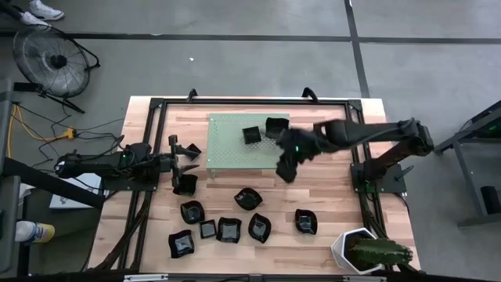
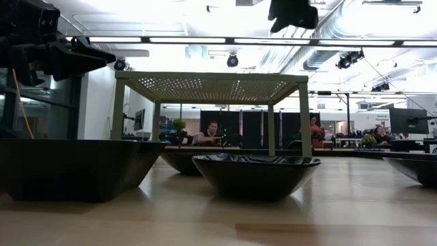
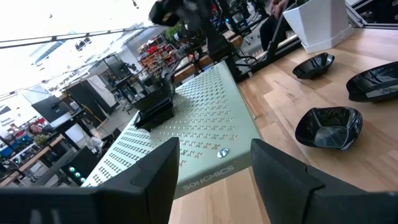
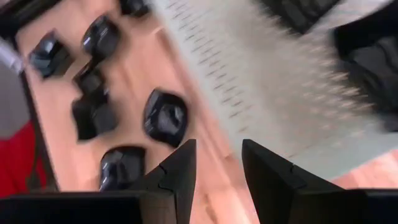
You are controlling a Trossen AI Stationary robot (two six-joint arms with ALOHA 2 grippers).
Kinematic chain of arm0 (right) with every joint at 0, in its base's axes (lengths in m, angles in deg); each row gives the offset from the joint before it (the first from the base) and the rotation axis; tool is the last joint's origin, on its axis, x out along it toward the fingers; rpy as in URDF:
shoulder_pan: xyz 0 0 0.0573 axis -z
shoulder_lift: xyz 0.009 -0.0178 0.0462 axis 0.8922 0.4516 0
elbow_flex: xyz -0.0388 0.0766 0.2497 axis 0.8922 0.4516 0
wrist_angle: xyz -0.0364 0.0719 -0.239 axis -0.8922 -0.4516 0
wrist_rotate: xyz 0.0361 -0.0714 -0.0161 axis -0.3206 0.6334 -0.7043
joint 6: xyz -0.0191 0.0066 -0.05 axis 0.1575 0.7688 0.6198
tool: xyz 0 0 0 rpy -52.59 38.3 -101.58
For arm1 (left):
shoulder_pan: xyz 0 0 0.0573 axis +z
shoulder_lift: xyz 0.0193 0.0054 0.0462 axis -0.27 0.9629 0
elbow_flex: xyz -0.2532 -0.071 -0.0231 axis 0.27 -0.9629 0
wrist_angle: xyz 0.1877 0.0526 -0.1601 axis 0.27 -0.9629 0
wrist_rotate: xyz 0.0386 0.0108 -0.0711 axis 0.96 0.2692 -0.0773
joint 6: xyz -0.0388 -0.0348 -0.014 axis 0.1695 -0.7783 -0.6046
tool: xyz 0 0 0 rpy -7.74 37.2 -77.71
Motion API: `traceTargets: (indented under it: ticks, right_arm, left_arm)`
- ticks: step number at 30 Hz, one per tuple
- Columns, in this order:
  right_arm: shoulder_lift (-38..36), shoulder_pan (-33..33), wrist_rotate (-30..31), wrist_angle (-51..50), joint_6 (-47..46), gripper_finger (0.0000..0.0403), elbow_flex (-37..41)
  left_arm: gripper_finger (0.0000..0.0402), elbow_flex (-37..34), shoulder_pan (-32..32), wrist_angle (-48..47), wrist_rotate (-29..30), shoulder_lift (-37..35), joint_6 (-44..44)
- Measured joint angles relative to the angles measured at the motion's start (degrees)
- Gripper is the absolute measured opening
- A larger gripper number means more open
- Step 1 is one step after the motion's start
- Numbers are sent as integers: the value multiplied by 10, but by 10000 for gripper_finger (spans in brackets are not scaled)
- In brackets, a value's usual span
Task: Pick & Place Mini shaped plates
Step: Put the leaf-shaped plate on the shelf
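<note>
Two mini plates [image 1: 263, 131] sit on the rack [image 1: 227, 145] behind the right fingers [image 4: 186, 171], open and empty.

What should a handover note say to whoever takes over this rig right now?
Right gripper: open, empty, above the near right corner of the green perforated shelf.
Left gripper: open, empty, waiting off the shelf's left edge, with two plates close by on the table.
Done: two mini shaped plates sit on the shelf top.
Left: about eight black plates still on the wooden table, including one in the middle and a row near the front edge. The white pot is not part of the job.
</note>
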Motion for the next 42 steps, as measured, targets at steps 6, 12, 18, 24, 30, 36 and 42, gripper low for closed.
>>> traceTargets:
  ticks: [6, 12, 18, 24, 30, 36, 42]
  right_arm:
    - [20, -76, 10, 4, 22, 124, 0]
    - [55, -122, 3, 11, 44, 124, 0]
    - [94, -148, 2, 29, 99, 124, 0]
    - [129, -165, -1, 38, 64, 124, 0]
    - [138, -196, -15, 17, 2, 124, 0]
    - [145, -232, 31, -54, -119, 124, 1]
    - [168, -265, 10, -83, -246, 124, 1]
  left_arm:
    - [193, 0, 0, 0, 0, 0, 0]
    - [193, 0, 0, 0, 0, 0, 0]
    - [193, 0, 0, 0, 0, 0, 0]
    - [193, 0, 0, 0, 0, 0, 0]
    - [193, 0, 0, 0, 0, 0, 0]
    - [193, 0, 0, 0, 0, 0, 0]
    - [193, 0, 0, 0, 0, 0, 0]
